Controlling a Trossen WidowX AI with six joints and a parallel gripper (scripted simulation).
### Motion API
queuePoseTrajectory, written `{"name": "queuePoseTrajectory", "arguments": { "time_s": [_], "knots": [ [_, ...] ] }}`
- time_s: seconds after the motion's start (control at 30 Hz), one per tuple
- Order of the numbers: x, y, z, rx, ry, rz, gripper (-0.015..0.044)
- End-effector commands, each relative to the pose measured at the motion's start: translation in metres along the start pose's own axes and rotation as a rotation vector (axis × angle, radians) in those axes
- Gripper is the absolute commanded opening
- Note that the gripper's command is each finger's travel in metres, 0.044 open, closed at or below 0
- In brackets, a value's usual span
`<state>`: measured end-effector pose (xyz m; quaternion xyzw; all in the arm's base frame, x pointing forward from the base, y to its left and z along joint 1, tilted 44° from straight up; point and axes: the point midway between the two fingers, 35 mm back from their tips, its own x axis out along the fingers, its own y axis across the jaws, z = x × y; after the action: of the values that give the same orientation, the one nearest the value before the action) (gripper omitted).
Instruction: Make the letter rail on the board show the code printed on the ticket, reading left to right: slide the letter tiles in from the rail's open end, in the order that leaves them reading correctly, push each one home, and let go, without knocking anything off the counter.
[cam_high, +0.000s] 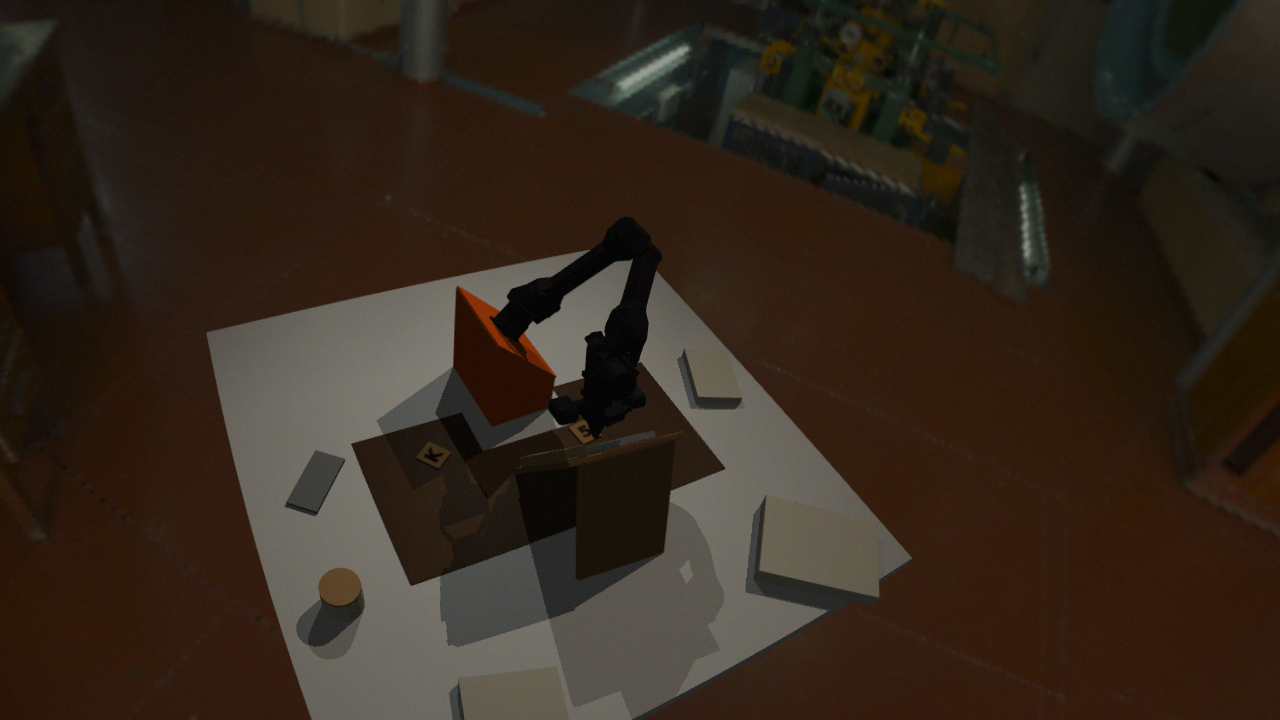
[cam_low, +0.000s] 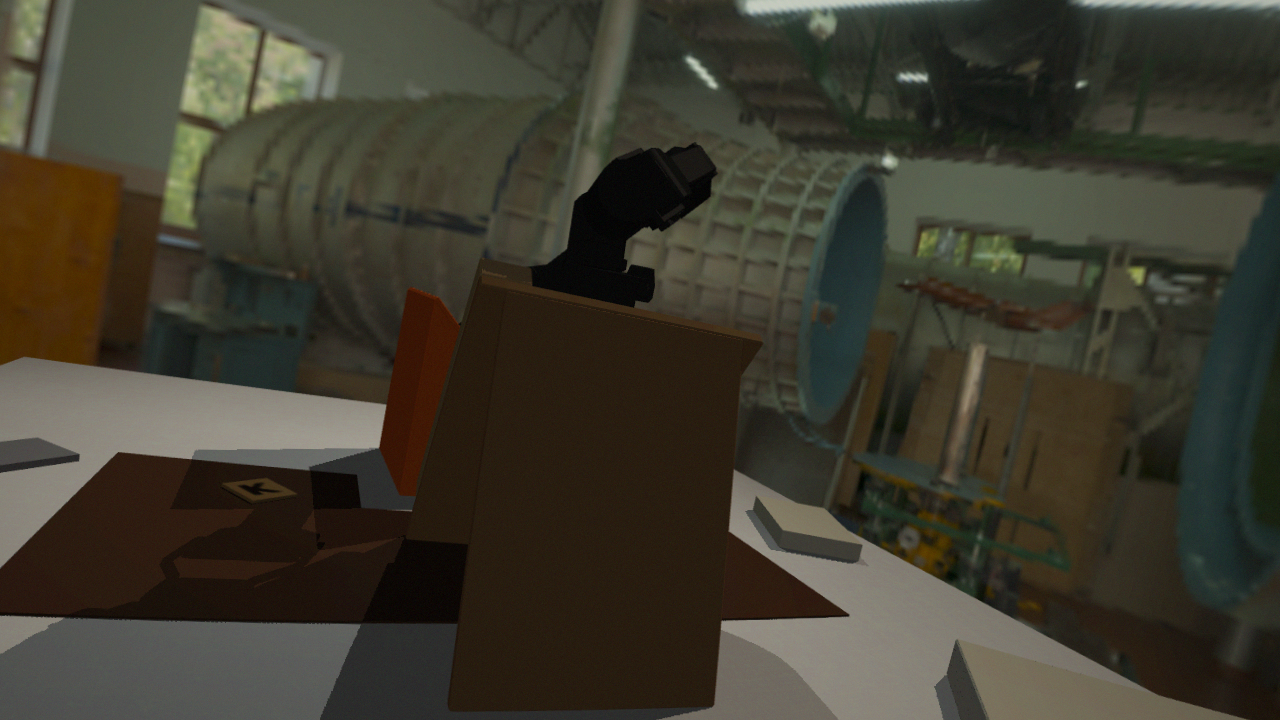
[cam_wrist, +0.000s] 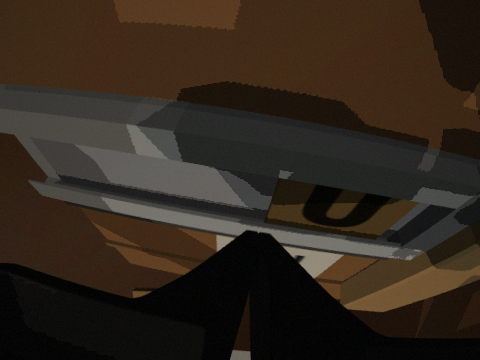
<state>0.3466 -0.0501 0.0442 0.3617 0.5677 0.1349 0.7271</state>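
The upright brown board carries the grey letter rail near its top. A tan tile marked U sits inside the rail, towards its right end in the wrist view. My gripper is shut on nothing, its tips just under the rail's lower lip and a little left of the U tile. A tile marked K lies flat on the brown mat to the left. Another tile lies on the mat under the gripper. The board hides the gripper in the exterior view.
An orange wedge stands behind the board, next to the arm. A grey plate, a short cylinder and beige blocks lie around the white counter.
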Motion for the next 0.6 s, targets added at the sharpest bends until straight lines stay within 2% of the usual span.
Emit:
{"name": "queuePoseTrajectory", "arguments": {
  "time_s": [0.0, 0.57],
  "knots": [
    [0.0024, 0.0017, 0.0016, 0.003, 0.0, 0.006, 0.0],
    [0.009, 0.0035, 0.0069, 0.002, 0.0, 0.006, 0.0]
  ]
}}
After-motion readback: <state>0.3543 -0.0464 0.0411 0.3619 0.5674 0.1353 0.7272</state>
